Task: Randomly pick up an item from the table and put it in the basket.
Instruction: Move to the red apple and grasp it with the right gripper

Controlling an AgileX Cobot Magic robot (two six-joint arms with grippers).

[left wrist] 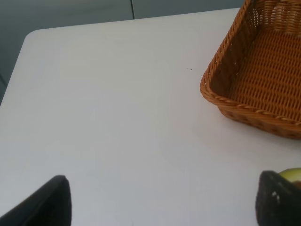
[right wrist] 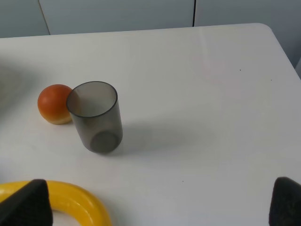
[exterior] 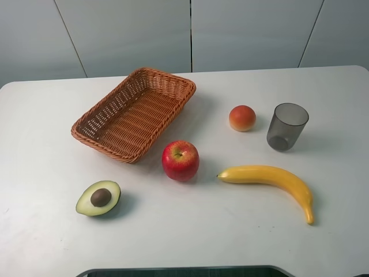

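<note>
The red apple (exterior: 180, 160) with a yellowish patch near its stem sits on the white table (exterior: 52, 127), just in front of the near right corner of the orange-brown wicker basket (exterior: 134, 113). The basket is empty and also shows in the left wrist view (left wrist: 263, 70). No arm shows in the exterior view. My left gripper (left wrist: 164, 202) is open, with only its dark fingertips (left wrist: 47, 202) in view, above bare table in front of the basket. My right gripper (right wrist: 157, 202) is open, its fingertips (right wrist: 26, 202) spread wide in front of the cup. The apple is out of both wrist views.
An orange-red peach-like fruit (exterior: 242, 118) lies right of the basket, beside a grey translucent cup (exterior: 286, 126). A yellow banana (exterior: 271, 179) lies at the front right. A halved avocado (exterior: 98, 198) lies at the front left. A dark edge (exterior: 184, 271) runs along the table's front.
</note>
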